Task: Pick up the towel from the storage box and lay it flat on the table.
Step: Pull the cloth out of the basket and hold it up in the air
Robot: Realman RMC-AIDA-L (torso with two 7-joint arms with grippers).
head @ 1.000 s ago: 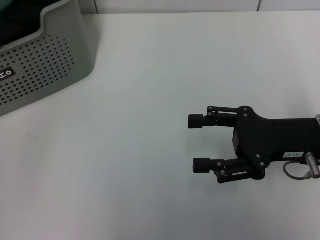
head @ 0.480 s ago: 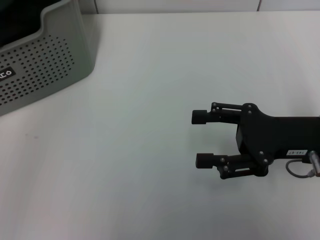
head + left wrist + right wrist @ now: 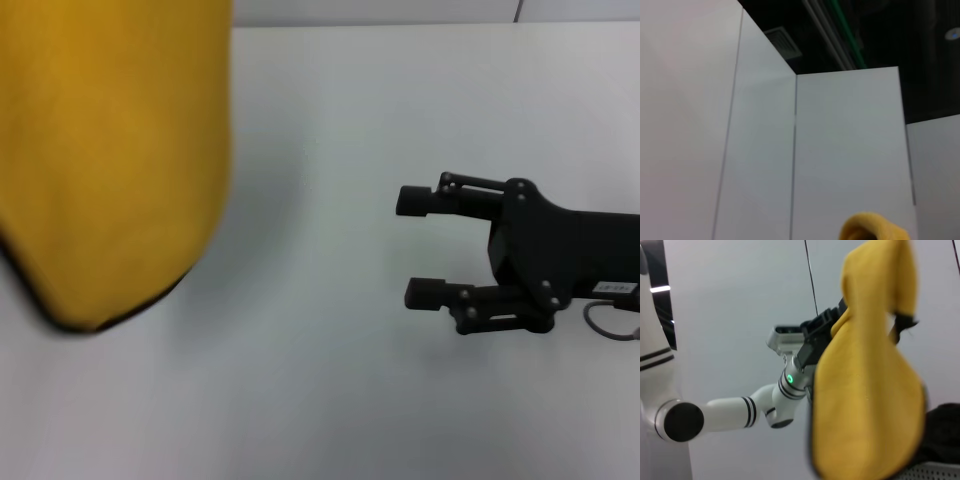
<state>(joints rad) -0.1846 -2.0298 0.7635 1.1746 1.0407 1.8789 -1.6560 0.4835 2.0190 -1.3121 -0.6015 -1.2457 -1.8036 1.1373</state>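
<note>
The mustard-yellow towel (image 3: 110,160) hangs in the air at the left of the head view and hides the storage box there. In the right wrist view the towel (image 3: 865,390) droops from my left gripper (image 3: 837,322), which is shut on its upper part, raised above the perforated rim of the storage box (image 3: 940,471). A small fold of towel (image 3: 870,229) shows in the left wrist view. My right gripper (image 3: 413,247) is open and empty, low over the white table (image 3: 330,380) at the right, fingers pointing towards the towel.
White wall panels stand behind the table. The left arm's white links (image 3: 730,412) reach in from the side in the right wrist view. Bare tabletop lies between the hanging towel and the right gripper.
The towel has come up into the head view at the left and now covers the storage box. The right gripper has risen slightly.
</note>
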